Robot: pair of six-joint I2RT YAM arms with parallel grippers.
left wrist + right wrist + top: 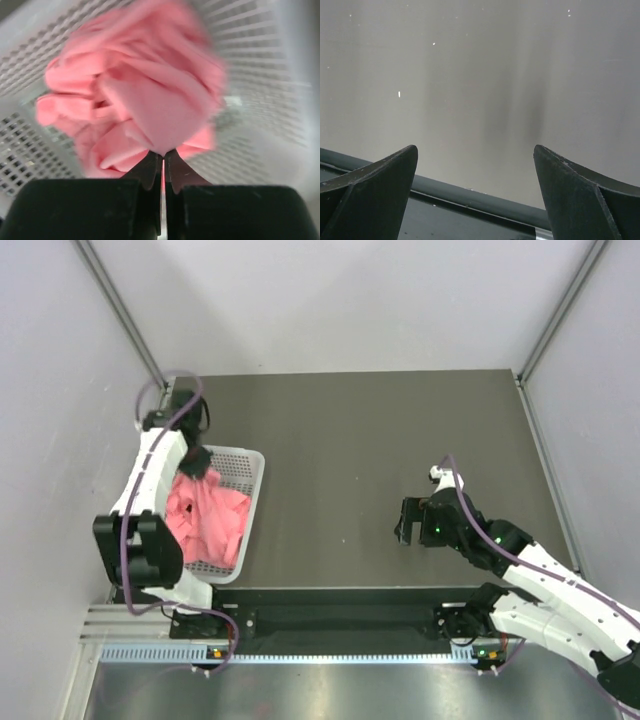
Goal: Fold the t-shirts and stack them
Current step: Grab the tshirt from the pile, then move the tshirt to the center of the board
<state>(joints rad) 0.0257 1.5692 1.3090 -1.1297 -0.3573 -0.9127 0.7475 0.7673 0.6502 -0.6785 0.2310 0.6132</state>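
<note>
- Robot lab test cell.
- Dark matte counter (350,470), boxed in by plain grey panels (330,300) on bare metal posts (122,310).
- Two cabled robot arms, left arm (150,470) and right arm (545,562), bolted at the counter's near edge above a slotted rail (330,652).
- Staged props at the counter's left side: white perforated basket (252,502) holding a pink t-shirt (210,520).
</note>
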